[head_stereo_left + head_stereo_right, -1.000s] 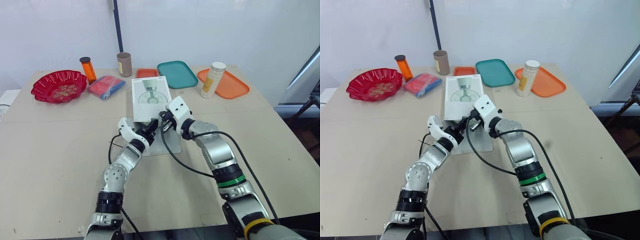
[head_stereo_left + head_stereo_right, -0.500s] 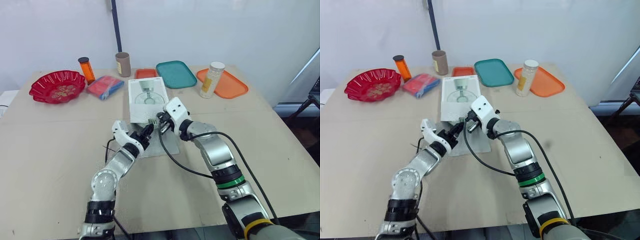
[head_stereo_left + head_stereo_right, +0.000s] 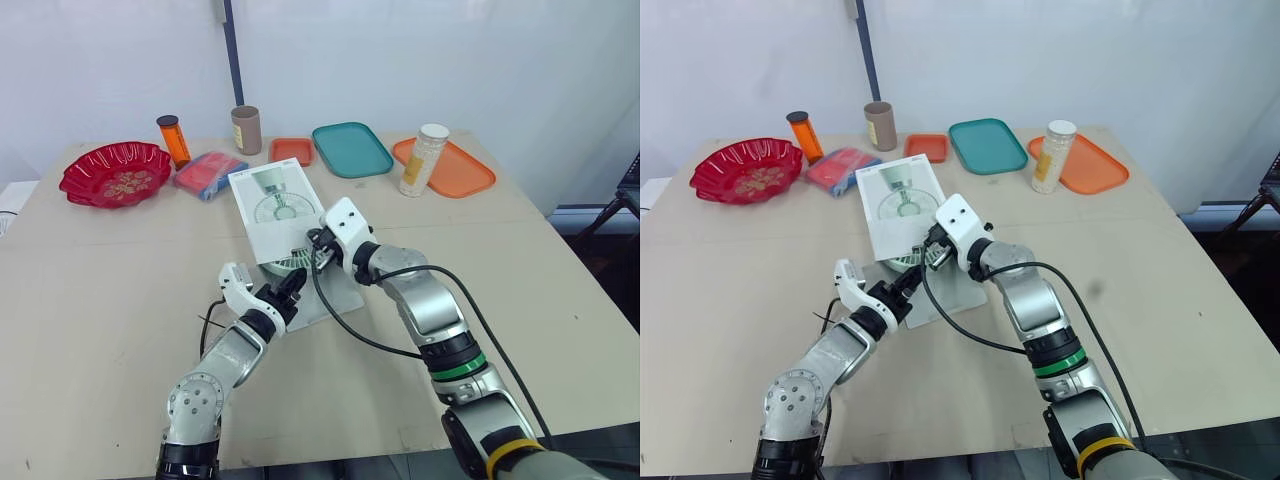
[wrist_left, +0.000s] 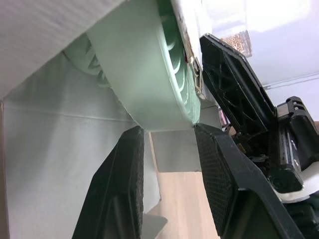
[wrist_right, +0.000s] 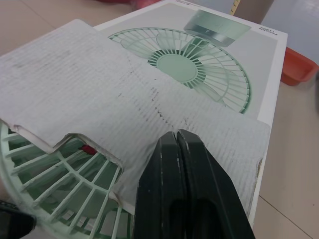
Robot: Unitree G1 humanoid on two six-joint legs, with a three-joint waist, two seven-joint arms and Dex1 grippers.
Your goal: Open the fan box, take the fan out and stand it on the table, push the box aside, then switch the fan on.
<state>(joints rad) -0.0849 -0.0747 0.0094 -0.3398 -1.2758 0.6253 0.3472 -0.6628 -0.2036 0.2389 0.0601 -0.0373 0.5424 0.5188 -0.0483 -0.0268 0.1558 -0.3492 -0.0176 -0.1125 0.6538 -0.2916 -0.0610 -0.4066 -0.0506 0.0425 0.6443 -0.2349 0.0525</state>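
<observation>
At the middle of the counter (image 3: 100,290), in the left eye view, the fan box (image 3: 268,205) lies skewed, its open end at 6 o'clock with the pale green fan (image 3: 291,264) poking out. The left tool (image 3: 284,290) meets the fan's rim from 7 o'clock, and the right tool (image 3: 318,246) sits on the box mouth from 4 o'clock. A black cable (image 3: 350,330) loops across the counter just at 5 o'clock of the box.

From 10 to 2 o'clock behind the box stand a red bowl (image 3: 115,172), orange bottle (image 3: 175,138), blue packet (image 3: 210,172), brown cup (image 3: 246,128), small orange tray (image 3: 292,150), teal tray (image 3: 351,148), and a jar (image 3: 424,158) in front of an orange tray (image 3: 470,172).

In the left wrist view, the left tool's fingers (image 4: 124,189) stand apart, the fan's rim just at the gap.

In the right wrist view, the right tool's fingers (image 5: 184,189) are pressed together over the box flap (image 5: 99,94), which covers part of the fan grille (image 5: 60,194).
</observation>
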